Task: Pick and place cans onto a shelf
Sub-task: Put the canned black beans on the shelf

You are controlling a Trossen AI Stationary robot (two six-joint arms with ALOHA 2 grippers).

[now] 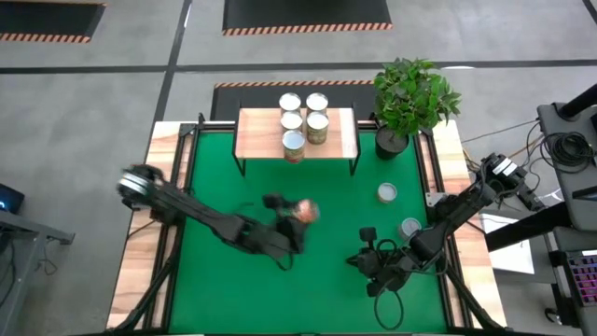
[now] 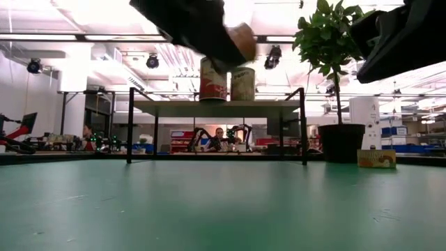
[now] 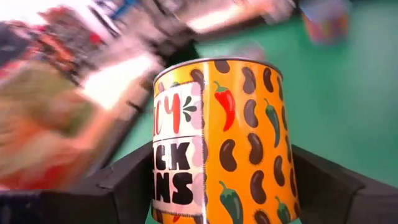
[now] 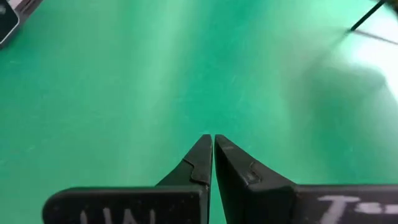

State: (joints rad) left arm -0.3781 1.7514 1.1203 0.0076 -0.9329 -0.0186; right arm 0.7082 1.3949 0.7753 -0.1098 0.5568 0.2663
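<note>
My left gripper [image 1: 300,213] is over the middle of the green mat, shut on an orange can [image 3: 227,143] printed with beans and chilli peppers. In the low view this can [image 2: 242,38] is blurred and well above the mat. The shelf [image 1: 256,140] stands at the far middle on thin black legs, with several cans [image 1: 304,121] on its wood top. Two more cans stand on the mat at the right, one farther [image 1: 387,192] and one nearer [image 1: 409,228]. My right gripper [image 4: 212,144] is shut and empty, low over the mat at the near right [image 1: 361,261]. My left gripper pinches the orange can's side wall [image 3: 283,180] between its two fingers, one finger [image 3: 134,180] on each side of its lower half. The fingers come level at it, from the table's left. The can stands about upright in the hold, lifted clear of the mat.
A potted plant [image 1: 410,98] in a black pot [image 2: 341,143] stands at the far right, beside the shelf. Light wood borders [image 1: 140,243] run along both table sides. Bare green mat [image 1: 224,271] lies at the near left and under the shelf. People sit in the room behind.
</note>
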